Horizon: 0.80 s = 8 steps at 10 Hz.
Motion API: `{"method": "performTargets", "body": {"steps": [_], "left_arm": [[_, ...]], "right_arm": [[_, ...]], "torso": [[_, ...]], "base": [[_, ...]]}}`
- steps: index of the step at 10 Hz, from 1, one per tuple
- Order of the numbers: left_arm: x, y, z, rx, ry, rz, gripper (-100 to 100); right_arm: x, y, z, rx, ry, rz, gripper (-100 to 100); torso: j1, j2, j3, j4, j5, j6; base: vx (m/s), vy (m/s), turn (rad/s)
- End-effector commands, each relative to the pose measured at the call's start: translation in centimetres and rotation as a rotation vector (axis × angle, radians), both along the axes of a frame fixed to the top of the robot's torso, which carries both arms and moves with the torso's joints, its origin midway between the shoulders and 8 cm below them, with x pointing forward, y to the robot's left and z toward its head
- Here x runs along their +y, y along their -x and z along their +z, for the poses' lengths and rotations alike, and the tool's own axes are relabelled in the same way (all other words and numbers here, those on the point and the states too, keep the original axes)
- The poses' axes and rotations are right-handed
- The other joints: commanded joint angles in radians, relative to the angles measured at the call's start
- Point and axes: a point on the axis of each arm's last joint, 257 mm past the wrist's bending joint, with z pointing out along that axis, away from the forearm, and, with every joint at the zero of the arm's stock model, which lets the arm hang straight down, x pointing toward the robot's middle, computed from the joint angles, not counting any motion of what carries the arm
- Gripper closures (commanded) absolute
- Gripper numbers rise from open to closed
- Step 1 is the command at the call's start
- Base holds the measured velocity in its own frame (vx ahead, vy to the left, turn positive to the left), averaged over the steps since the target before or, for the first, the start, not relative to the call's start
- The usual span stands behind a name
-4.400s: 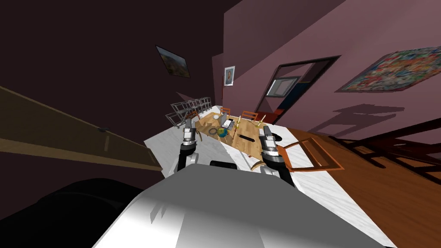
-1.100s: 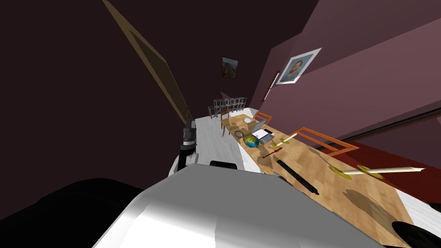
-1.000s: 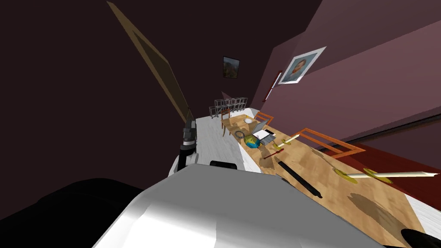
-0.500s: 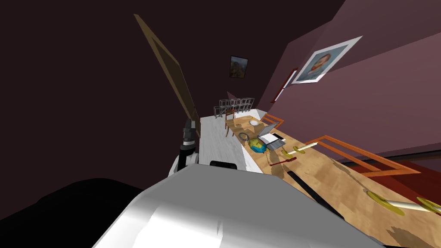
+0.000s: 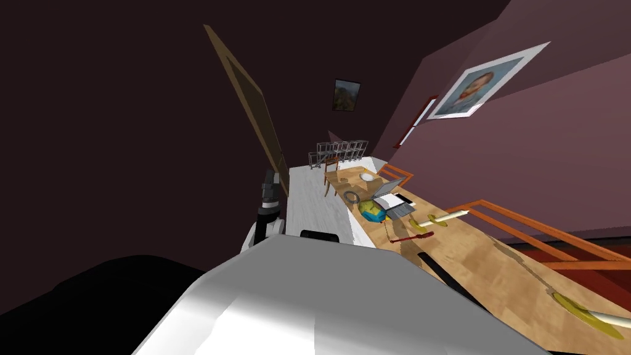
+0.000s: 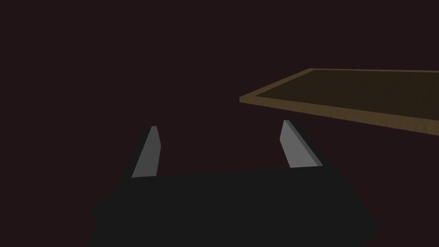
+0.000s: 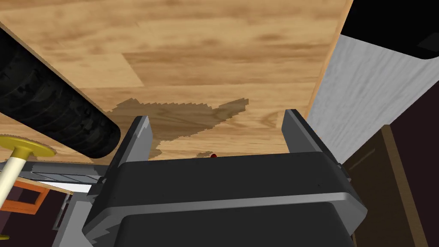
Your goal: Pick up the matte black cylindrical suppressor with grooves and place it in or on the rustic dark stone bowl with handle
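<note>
The suppressor (image 5: 442, 272) is a long black grooved cylinder lying on the wooden table (image 5: 493, 271), close to my chest. In the right wrist view one end of the suppressor (image 7: 51, 113) lies just beside one finger. My right gripper (image 7: 218, 126) hovers over the bare table top (image 7: 223, 55), open, with nothing between its fingers. My left gripper (image 6: 218, 128) is open and empty, held up at my left (image 5: 271, 180) before a dark wall. A black shape (image 7: 394, 30) lies past the table's edge; I cannot tell what it is.
Along the table stand a globe (image 5: 373, 211), an open laptop (image 5: 392, 196), a ring (image 5: 352, 197), a white bowl (image 5: 367, 177), a candle on a yellow holder (image 5: 440, 218) and a small red item (image 5: 410, 237). Orange chairs (image 5: 536, 231) line its far side. A wire rack (image 5: 339, 151) stands beyond.
I have turned and moved in on the table: it has slid down and right in the head view and looks larger. The suppressor now lies by my chest.
</note>
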Motion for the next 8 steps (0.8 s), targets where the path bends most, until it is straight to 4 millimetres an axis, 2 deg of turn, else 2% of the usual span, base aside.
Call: {"method": "performTargets", "body": {"steps": [1, 3, 5, 7, 8], "left_arm": [[0.0, 0.0, 0.0, 0.000, 0.000, 0.000, 0], [0.0, 0.0, 0.0, 0.000, 0.000, 0.000, 0], [0.0, 0.0, 0.0, 0.000, 0.000, 0.000, 0], [0.0, 0.0, 0.0, 0.000, 0.000, 0.000, 0], [0.0, 0.0, 0.0, 0.000, 0.000, 0.000, 0]], "right_arm": [[-1.7, 1.2, 0.1, 0.033, 0.034, -0.006, -100], [-5.1, 5.0, 0.6, 0.129, 0.111, -0.004, -100], [-5.6, 5.4, 0.8, 0.136, 0.121, -0.010, -100], [-7.8, 8.8, 1.2, 0.217, 0.173, -0.010, -100], [-8.1, 9.1, 1.3, 0.222, 0.180, -0.014, -100]], "torso": [[0.000, 0.000, 0.000, 0.000, 0.000, 0.000], [-0.001, 0.000, 0.000, 0.000, 0.000, 0.000], [-0.001, -0.001, 0.000, 0.000, 0.000, 0.001], [-0.001, 0.000, 0.000, 0.000, 0.000, 0.000], [-0.003, -0.001, -0.001, 0.000, -0.001, 0.000]], "base": [[0.022, -0.007, 0.107], [0.035, -0.014, 0.209], [0.018, -0.022, 0.033], [0.031, -0.036, 0.192], [0.039, -0.057, 0.068]]}}
